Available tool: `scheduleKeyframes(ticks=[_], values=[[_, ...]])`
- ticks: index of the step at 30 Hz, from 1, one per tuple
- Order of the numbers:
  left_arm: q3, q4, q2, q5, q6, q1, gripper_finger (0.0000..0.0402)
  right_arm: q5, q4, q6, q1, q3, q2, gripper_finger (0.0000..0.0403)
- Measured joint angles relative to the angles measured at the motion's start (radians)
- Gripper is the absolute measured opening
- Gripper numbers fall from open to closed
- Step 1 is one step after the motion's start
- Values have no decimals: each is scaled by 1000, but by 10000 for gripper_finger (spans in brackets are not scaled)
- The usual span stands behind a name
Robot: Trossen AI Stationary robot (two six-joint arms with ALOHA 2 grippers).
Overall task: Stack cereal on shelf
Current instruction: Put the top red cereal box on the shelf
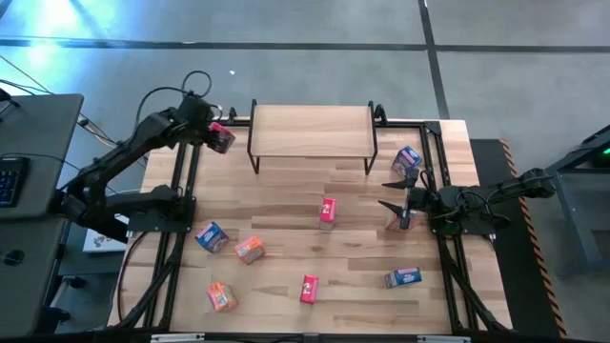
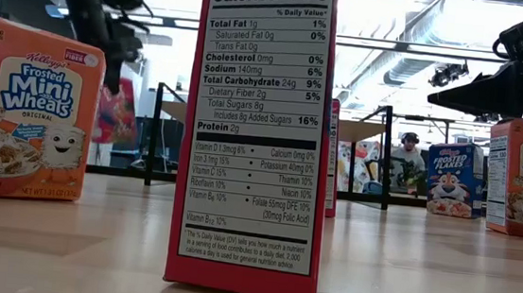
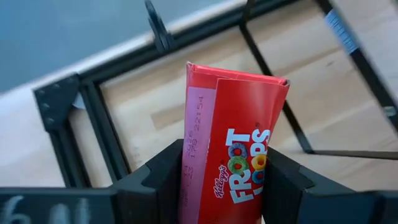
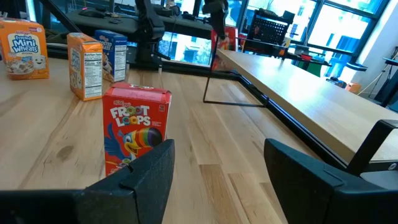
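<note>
One red Froot Loops box (image 3: 233, 155) clamped in left tool (image 1: 217, 136), raised just off shelf (image 1: 310, 131) left end; shelf lies rightward. Right tool (image 1: 405, 195) wide, idle above surface.

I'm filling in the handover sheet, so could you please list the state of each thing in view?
left gripper: shut on a red Froot Loops box, raised beside the shelf's left end
right gripper: open, empty, near the table's right edge
shelf: top board bare
Froot Loops box mid-table: standing upright
</note>
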Motion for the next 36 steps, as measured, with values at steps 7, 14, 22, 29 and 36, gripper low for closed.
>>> scheduleKeyframes(ticks=[7,14,22,29,36], values=[[0,16,-131,-11,9,-4,158,0,0,0,0,0,0,241],[0,124,-208,5,131,-8,158,0,0,0,0,0,0,241],[0,312,-228,8,275,-61,158,0,0,0,0,0,0,241],[0,448,-228,8,365,-108,158,0,0,0,0,0,0,241],[0,576,-216,24,486,-169,158,0,0,0,0,0,0,241]])
